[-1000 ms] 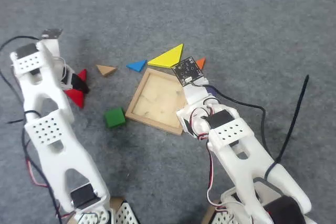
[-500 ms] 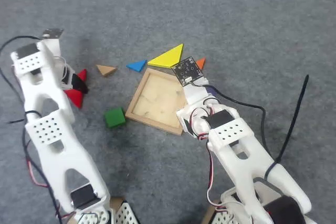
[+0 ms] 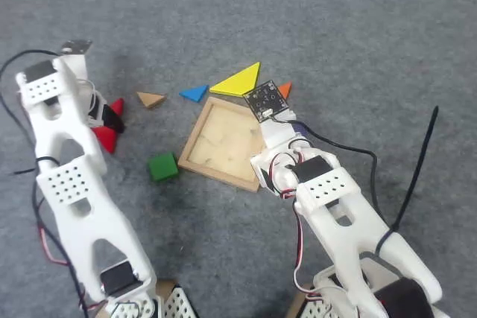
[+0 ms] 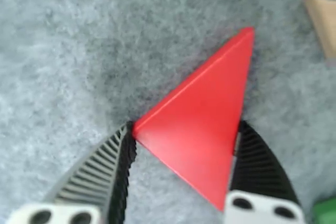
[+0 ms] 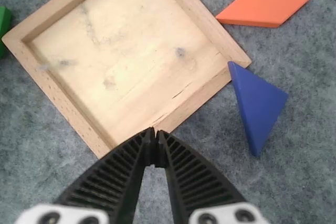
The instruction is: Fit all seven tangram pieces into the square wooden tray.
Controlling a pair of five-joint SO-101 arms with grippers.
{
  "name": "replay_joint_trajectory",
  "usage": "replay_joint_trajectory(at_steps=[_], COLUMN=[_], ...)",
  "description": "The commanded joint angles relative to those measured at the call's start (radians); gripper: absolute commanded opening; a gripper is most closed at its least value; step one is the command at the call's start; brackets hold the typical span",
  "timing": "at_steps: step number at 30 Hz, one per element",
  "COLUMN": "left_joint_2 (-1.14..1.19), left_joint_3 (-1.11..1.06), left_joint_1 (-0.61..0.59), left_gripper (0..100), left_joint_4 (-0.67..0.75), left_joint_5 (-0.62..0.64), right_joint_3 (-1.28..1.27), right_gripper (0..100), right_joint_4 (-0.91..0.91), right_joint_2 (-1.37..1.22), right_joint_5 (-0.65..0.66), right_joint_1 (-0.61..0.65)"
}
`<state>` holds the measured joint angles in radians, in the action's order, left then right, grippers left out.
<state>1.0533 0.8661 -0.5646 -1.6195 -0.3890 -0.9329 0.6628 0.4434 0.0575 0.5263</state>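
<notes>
Left claw: your left claw is down on the worktop at the left side of the scene; its ribbed fingers sit wide apart around the red triangle, one touching a corner and the other pressed against an edge.
Red triangle: it lies flat on the grey worktop between those fingers; in the high view you see it well to the left of the tray.
Right claw: your right claw is closed with its fingers pressed together and nothing between them; its tip hangs over the tray's near rim.
Tray: the square wooden tray sits mid-worktop, turned at an angle; its floor is bare wood.
Near the right claw: the dark blue triangle lies just beside a tray corner; the orange parallelogram lies a little beyond it.
Behind the tray: the yellow triangle is close to the far corner; the light blue triangle and the tan triangle follow in a row to its left.
Green square: it rests just off the tray's left corner.
Task state: every piece you can see lies outside the tray.
</notes>
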Motion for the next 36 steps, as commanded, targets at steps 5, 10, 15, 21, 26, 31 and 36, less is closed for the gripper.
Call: replay_joint_trajectory(at_steps=[5,10,15,21,26,31,36], left_joint_2=[0.003,0.002,0.0,-0.12,-0.293,-0.512,-0.726], left_joint_3=[0.127,0.15,0.15,0.087,-0.099,-0.314,-0.581], left_joint_1=[-0.017,-0.017,-0.017,-0.034,-0.028,-0.025,0.006], left_gripper=[11,10,10,10,10,10,10], left_joint_4=[-0.112,-0.135,-0.137,-0.137,-0.135,-0.13,-0.066], left_joint_5=[-0.049,-0.049,-0.049,-0.043,-0.041,0.044,0.207], right_joint_3=[0.023,0.023,0.023,0.023,0.023,0.023,0.023], right_gripper=[0.9,0.9,0.9,0.9,0.9,0.9,0.9], right_joint_4=[-0.022,-0.022,-0.022,-0.022,-0.022,-0.022,-0.021], right_joint_2=[-0.013,-0.013,-0.013,-0.012,-0.007,-0.005,-0.004], right_joint_5=[0.014,0.014,0.014,0.014,0.015,0.015,0.015], right_joint_1=[-0.004,-0.004,-0.004,-0.004,-0.004,-0.004,-0.015])
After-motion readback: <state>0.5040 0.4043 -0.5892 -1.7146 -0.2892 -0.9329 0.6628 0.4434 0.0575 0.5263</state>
